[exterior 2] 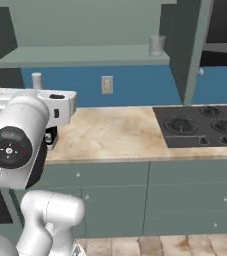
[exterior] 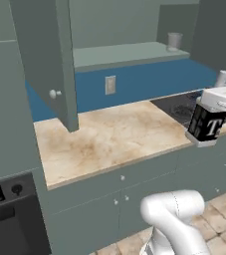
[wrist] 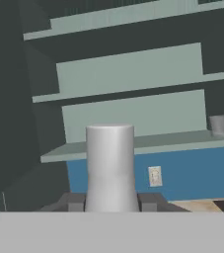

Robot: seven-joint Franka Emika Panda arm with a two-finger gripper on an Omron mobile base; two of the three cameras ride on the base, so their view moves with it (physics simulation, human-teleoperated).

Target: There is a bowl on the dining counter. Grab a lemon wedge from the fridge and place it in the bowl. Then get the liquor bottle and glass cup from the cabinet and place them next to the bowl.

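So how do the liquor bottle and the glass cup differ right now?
The liquor bottle is pale with a black label; the glass cup is clear. The bottle is held in the gripper out over the counter's front edge; the cup stands free on the open cabinet's lower shelf. Both are upright.

Flat, even rendered light, no visible lamp. Worktop (exterior: 109, 139) bright and matte, no glare; blue wall (exterior 2: 135, 85) evenly lit. Cabinet (wrist: 128, 74) interior dim, deep shade under each shelf and on its left side. Open door (exterior: 47, 60) drops a faint shadow at its foot. All views soft and low in detail, edges slightly jagged. No edge distortion. Bottle (wrist: 109, 165) neck close, pale, smooth-shaded.
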